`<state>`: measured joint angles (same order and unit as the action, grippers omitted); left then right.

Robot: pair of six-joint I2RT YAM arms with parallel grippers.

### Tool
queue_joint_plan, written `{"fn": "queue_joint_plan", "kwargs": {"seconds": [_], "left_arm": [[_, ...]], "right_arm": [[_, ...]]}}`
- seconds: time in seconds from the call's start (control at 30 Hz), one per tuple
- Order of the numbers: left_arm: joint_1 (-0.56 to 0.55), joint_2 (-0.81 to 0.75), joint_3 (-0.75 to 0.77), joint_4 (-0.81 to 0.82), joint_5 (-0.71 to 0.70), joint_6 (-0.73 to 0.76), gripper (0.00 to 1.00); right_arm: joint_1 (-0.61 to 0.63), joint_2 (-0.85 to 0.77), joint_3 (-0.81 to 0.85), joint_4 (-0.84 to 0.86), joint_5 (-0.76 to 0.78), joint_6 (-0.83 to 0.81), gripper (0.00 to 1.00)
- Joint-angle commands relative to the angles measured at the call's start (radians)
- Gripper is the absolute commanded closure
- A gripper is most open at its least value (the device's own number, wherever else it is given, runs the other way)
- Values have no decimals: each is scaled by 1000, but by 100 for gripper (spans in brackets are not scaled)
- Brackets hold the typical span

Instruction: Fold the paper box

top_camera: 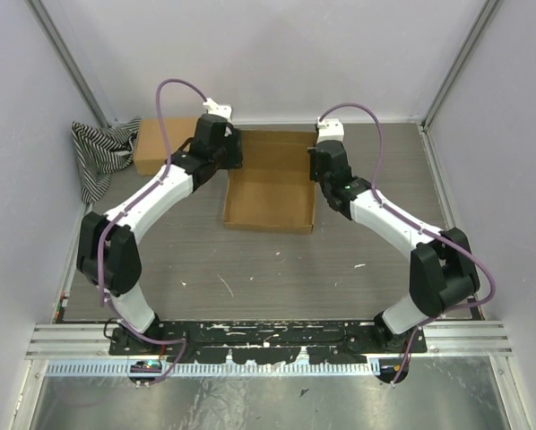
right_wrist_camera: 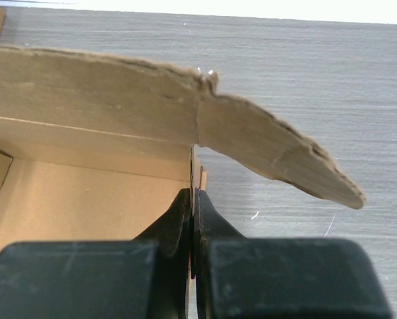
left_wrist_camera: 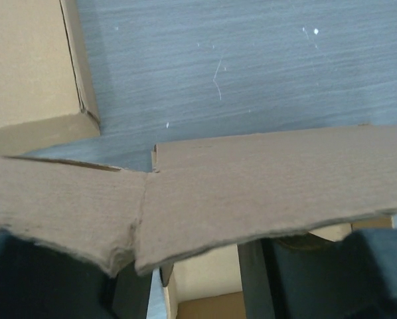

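Note:
The brown paper box (top_camera: 270, 193) lies as an open tray at the table's middle back, its lid flap behind it. My left gripper (top_camera: 221, 157) is at the box's far left corner. In the left wrist view a cardboard flap (left_wrist_camera: 265, 179) crosses the frame and the gripper (left_wrist_camera: 192, 286) is open, its fingers (left_wrist_camera: 255, 279) standing apart either side of a wall edge. My right gripper (top_camera: 320, 175) is at the right side wall. In the right wrist view the gripper (right_wrist_camera: 193, 199) is shut on that thin wall (right_wrist_camera: 197, 174), with a bent flap (right_wrist_camera: 271, 149) above.
A second closed cardboard box (top_camera: 160, 143) sits at the back left, also in the left wrist view (left_wrist_camera: 26, 66). A striped cloth (top_camera: 98, 154) lies beside it against the left wall. Grey enclosure walls stand on three sides.

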<state>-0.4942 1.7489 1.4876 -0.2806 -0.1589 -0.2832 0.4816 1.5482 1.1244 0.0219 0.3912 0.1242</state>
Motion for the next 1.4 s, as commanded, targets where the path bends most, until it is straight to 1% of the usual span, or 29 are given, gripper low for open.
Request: {"fn": "queue_joint_plan", "kwargs": {"seconds": [0.0, 0.17, 0.33, 0.4, 0.53, 0.57, 0.6, 0.7, 0.73, 0.77, 0.87, 0.93, 1.0, 1.1, 1.13, 1.2, 1.27, 1.3, 1.37], "left_arm": [[-20, -86, -69, -56, -9, -17, 45], [-25, -199, -183, -34, 7, -37, 43], [-42, -338, -280, -42, 30, -64, 40], [-54, -403, -316, -61, 29, -72, 39], [-72, -592, -404, -91, 18, -110, 38], [-75, -634, -432, -97, 11, -121, 38], [-77, -670, -449, -103, 5, -131, 38], [-80, -738, -465, -130, -34, -147, 37], [-81, -741, -459, -137, -47, -150, 37], [-81, -737, -453, -145, -56, -149, 36], [-81, -703, -435, -151, -74, -144, 35], [-81, -672, -427, -144, -90, -145, 35], [-80, -640, -416, -154, -99, -150, 34], [-82, -608, -415, -170, -82, -167, 33], [-82, -603, -426, -170, -73, -177, 33], [-83, -601, -476, -149, -59, -195, 33], [-83, -602, -525, -111, -53, -211, 33], [-83, -598, -540, -95, -44, -218, 33], [-83, -578, -557, -63, -15, -225, 32]], "right_arm": [[24, -80, -50, -15, 1, 46, 94], [41, -112, -120, -15, 32, 78, 94], [84, -110, -174, 12, 102, 98, 95], [102, -108, -196, 23, 124, 109, 95], [131, -108, -238, 19, 149, 135, 94], [134, -110, -242, 3, 139, 141, 92], [134, -114, -245, -18, 119, 144, 88], [135, -131, -238, -134, -3, 138, 67], [134, -145, -240, -176, -60, 135, 62], [136, -162, -249, -211, -114, 131, 59], [145, -243, -291, -307, -258, 137, 55], [149, -309, -311, -373, -317, 138, 51], [153, -399, -321, -453, -365, 135, 50], [153, -502, -303, -531, -381, 150, 47], [153, -523, -284, -550, -362, 157, 44], [152, -545, -238, -562, -272, 179, 28], [136, -514, -195, -541, -207, 181, 16], [106, -476, -170, -525, -222, 173, 13], [4, -360, -118, -475, -359, 155, 12]]}}
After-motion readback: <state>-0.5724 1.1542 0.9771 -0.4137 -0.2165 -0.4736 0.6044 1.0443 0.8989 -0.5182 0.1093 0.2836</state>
